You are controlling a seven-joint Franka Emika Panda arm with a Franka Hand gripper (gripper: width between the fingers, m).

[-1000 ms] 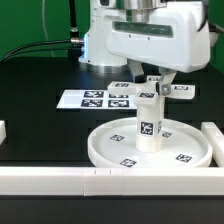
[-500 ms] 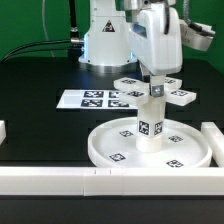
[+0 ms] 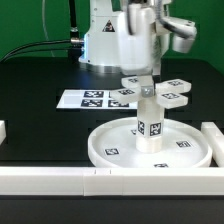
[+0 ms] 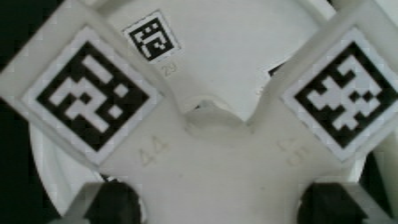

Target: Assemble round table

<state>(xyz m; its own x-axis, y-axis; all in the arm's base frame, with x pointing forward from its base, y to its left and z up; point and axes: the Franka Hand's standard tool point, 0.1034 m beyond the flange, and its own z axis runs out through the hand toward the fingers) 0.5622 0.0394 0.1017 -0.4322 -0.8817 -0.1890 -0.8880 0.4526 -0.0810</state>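
The large round rimmed disc (image 3: 112, 148) lies flat on the black table. The short cylindrical leg (image 3: 150, 122) stands upright in its central hub. The small cross-shaped foot (image 3: 168, 93) sits on top of the leg. My gripper (image 3: 148, 76) reaches down from above and is shut on the foot's middle. In the wrist view the foot (image 4: 214, 110) fills the picture with two tagged arms. My gripper (image 4: 224, 200) has a black fingertip (image 4: 111, 200) on either side of the white foot.
The marker board (image 3: 92, 99) lies behind the disc, toward the exterior view's left. A long white bar (image 3: 60, 180) runs along the front, and another (image 3: 214, 135) stands at the exterior view's right. The robot base (image 3: 105, 40) is at the back.
My wrist has turned about the vertical axis, and the cross-shaped foot has turned with it on top of the leg. The disc and leg have turned too.
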